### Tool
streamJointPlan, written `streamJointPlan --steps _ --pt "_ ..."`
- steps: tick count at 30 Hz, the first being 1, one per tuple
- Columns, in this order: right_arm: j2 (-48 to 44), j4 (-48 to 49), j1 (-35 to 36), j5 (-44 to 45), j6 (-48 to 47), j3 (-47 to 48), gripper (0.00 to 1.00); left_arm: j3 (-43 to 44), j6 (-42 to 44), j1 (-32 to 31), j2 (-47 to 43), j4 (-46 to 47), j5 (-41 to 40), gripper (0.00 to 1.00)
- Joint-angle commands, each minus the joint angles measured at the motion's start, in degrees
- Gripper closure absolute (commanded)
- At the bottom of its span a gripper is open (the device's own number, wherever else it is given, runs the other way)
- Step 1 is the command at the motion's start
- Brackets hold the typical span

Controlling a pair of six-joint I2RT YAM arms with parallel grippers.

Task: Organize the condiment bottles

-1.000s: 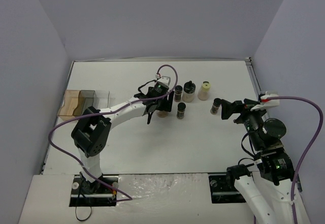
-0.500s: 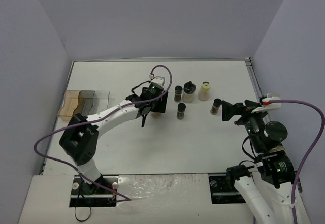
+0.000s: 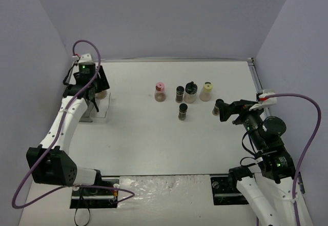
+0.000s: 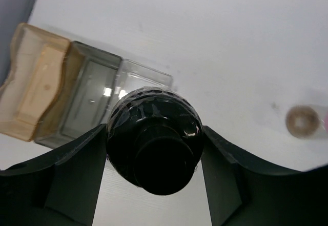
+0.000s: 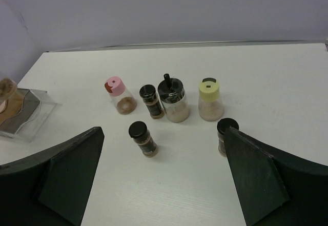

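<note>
My left gripper (image 3: 95, 94) is at the far left, shut on a black-capped jar (image 4: 154, 151) and holding it above the clear compartmented tray (image 4: 87, 98). The cap fills the left wrist view between my fingers (image 4: 72, 180). Six jars stand mid-table. The back row is a pink-capped jar (image 3: 160, 91), a black-capped jar (image 3: 180, 93), a larger black-topped jar (image 3: 190, 91) and a pale-yellow-capped jar (image 3: 207, 90). In front stand a black-capped jar (image 3: 183, 111) and another black-capped jar (image 3: 218, 107). My right gripper (image 3: 229, 111) is open and empty, just right of that last jar (image 5: 226, 135).
The tray (image 3: 101, 112) lies at the table's left edge, with a tan section (image 4: 31, 95), a dark section and a clear one. The purple walls stand close on the left, back and right. A metal strip runs along the table's right edge (image 3: 254, 77).
My left arm has swung from the jar group in the middle to the far left over the tray, carrying a jar. The pink-capped jar is now uncovered. The right arm has barely moved.
</note>
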Motion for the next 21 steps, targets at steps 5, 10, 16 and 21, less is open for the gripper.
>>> streamJointPlan --steps 5,10,16,21 --pt "2.0 4.68 0.23 -3.29 1.46 0.95 0.0 9.21 1.16 16.42 6.72 4.42 2.48 1.0" --pt "0.25 4.87 0.34 -2.43 1.51 -0.56 0.0 12.44 1.85 21.04 12.59 5.4 3.22 1.0" --pt "-0.86 4.86 0.32 -1.56 1.17 -1.44 0.0 12.01 2.76 23.92 16.23 7.79 2.61 1.0" --pt "-1.36 4.94 0.4 -1.55 1.24 -1.84 0.0 12.1 3.43 25.57 18.21 7.78 2.83 1.0"
